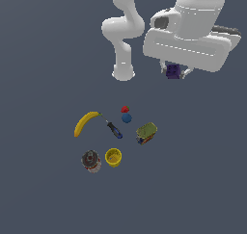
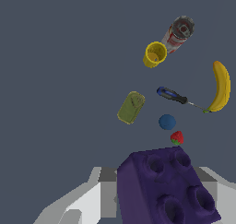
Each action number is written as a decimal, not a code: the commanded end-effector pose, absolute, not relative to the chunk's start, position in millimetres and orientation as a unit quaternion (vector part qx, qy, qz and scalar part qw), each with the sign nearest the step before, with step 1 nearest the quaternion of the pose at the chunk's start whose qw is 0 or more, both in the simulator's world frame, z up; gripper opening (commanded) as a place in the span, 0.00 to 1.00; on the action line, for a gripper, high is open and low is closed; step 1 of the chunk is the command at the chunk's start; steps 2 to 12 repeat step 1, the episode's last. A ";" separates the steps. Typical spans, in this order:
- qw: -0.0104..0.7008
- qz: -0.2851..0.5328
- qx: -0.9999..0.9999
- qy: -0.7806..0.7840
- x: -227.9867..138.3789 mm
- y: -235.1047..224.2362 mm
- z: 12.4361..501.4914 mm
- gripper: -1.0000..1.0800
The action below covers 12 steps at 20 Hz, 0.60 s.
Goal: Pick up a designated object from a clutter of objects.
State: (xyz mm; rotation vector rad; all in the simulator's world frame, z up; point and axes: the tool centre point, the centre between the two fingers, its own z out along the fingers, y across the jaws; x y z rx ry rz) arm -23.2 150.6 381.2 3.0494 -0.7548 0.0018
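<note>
The dark purple cube-shaped block (image 1: 172, 71) with round studs is held in my gripper (image 1: 174, 72), raised well above the floor near the arm's base. In the wrist view the block (image 2: 166, 188) fills the near part of the picture between the grey fingers (image 2: 108, 191), which are shut on it. The rest of the clutter lies below and apart from it: yellow banana (image 1: 86, 123), blue-handled screwdriver (image 1: 115, 130), red strawberry (image 1: 125, 110), blue ball (image 1: 126, 118), green-brown box (image 1: 146, 133), yellow cup (image 1: 113, 157), dark round can (image 1: 90, 161).
The arm's white base (image 1: 123, 73) stands behind the clutter. The same items show in the wrist view: cup (image 2: 155, 54), can (image 2: 178, 33), banana (image 2: 221, 87), screwdriver (image 2: 173, 96), box (image 2: 131, 107), ball (image 2: 167, 122), strawberry (image 2: 177, 138).
</note>
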 end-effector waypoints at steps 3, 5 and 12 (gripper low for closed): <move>0.000 0.000 0.971 -0.241 -23.4 151.7 382.5 0.00; 0.000 0.000 0.971 -0.241 -23.4 151.7 382.5 0.00; 0.000 0.000 0.971 -0.241 -23.4 151.7 382.5 0.00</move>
